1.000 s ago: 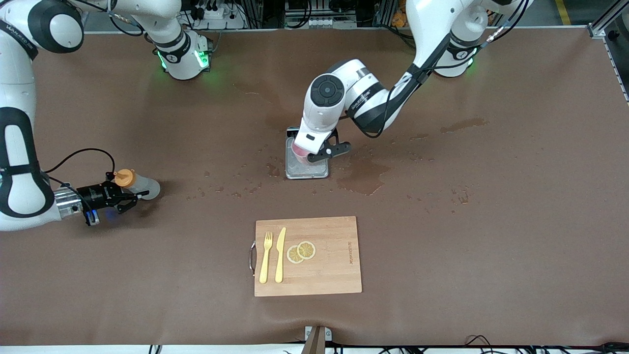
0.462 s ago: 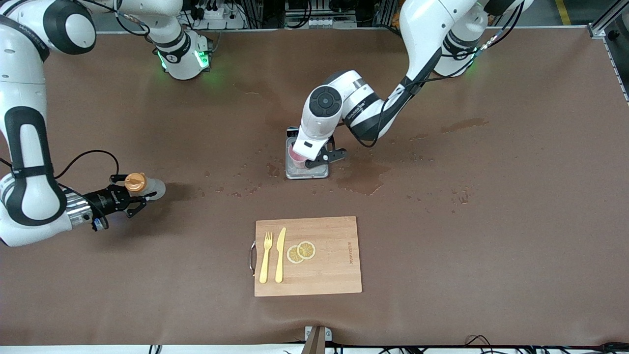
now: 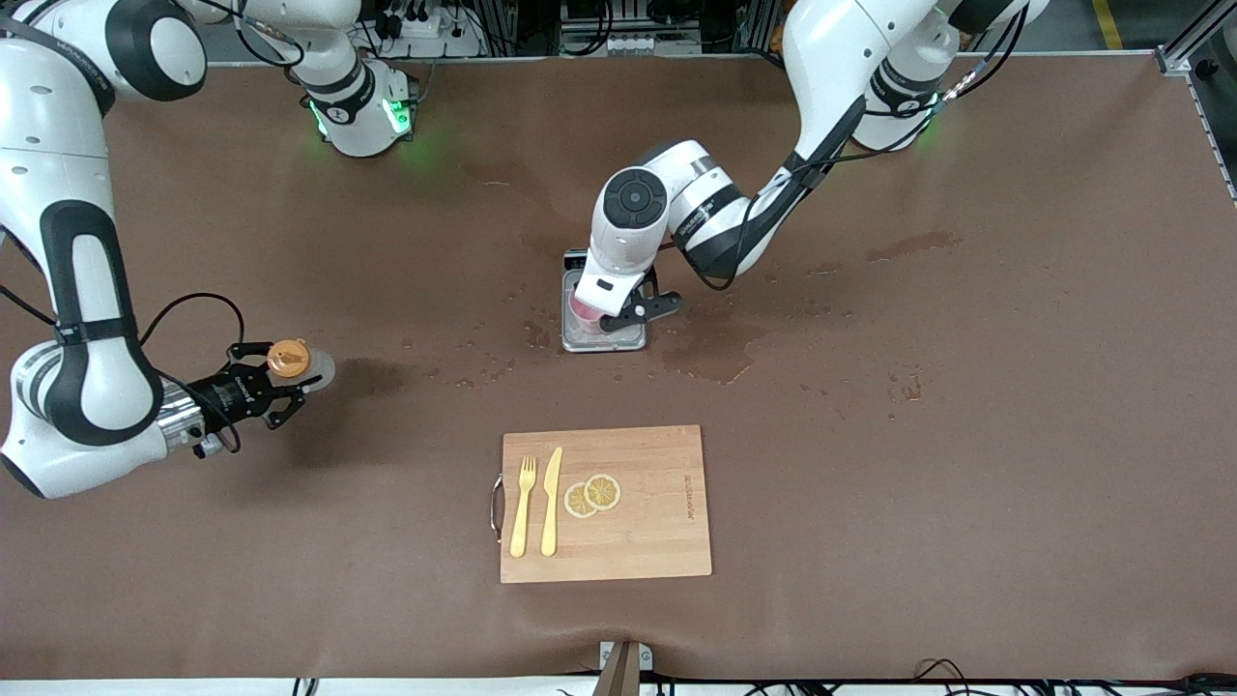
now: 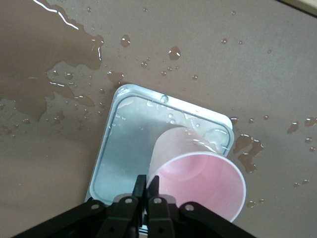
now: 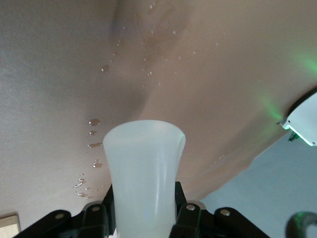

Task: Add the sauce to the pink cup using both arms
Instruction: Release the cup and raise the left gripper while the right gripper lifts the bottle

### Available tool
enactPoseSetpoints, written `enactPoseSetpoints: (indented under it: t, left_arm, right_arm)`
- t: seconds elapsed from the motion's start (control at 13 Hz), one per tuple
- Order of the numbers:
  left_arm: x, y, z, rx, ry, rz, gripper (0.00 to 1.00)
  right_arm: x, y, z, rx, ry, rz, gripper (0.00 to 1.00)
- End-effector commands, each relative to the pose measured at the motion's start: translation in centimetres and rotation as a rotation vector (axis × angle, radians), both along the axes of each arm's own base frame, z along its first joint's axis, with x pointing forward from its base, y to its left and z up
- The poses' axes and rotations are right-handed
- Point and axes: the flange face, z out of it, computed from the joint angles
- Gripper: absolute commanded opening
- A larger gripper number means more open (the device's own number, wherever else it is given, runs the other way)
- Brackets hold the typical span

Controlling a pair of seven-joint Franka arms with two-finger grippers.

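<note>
The tabletop (image 3: 966,435) is matte brown with darker wet blotches. The sauce (image 3: 302,365) is translucent whitish under an orange cap. The pink cup (image 4: 198,173) is pale pink on a grey scale plate (image 4: 119,148). The cutting board (image 3: 657,541) is light wood, carrying a yellow fork (image 3: 523,507), yellow knife (image 3: 552,501) and yellow lemon slices (image 3: 592,495). Both arms are white with black joints and green-lit bases.

Two white jointed arms with black joint bands; green-lit bases; black cables looping to each black claw.
</note>
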Motion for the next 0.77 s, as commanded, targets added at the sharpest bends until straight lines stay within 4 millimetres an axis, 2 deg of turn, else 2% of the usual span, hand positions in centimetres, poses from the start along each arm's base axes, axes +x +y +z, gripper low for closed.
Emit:
enactPoseSetpoints:
  t: [0.0, 0.15, 0.23, 0.31, 0.46, 0.69]
  left_arm:
    - [0.4, 0.0, -0.2, 0.027, -0.014, 0.015, 1.0]
    - [0.4, 0.0, 0.9, 0.025, -0.024, 0.017, 1.0]
    - [0.5, 0.2, 2.5, 0.031, -0.04, 0.012, 1.0]
    - [0.7, 0.8, 4.9, 0.04, -0.056, 0.013, 1.0]
    - [1.6, 3.1, 11.0, 0.06, -0.093, 0.025, 1.0]
    - [4.1, 9.6, 20.0, 0.077, -0.15, -0.026, 1.0]
  right_arm:
    - [0.2, 3.3, 3.1, -0.096, 0.011, 0.033, 0.46]
    - [0.2, 4.3, 3.5, -0.121, 0.022, 0.027, 0.46]
    - [0.1, 5.2, 3.6, -0.137, 0.035, 0.029, 0.46]
    - [-0.1, 6.4, 3.6, -0.155, 0.052, 0.045, 0.46]
    - [-0.1, 8.2, 5.2, -0.229, 0.039, 0.069, 0.46]
    - [-0.3, 11.8, 6.1, -0.337, 0.056, 0.07, 0.46]
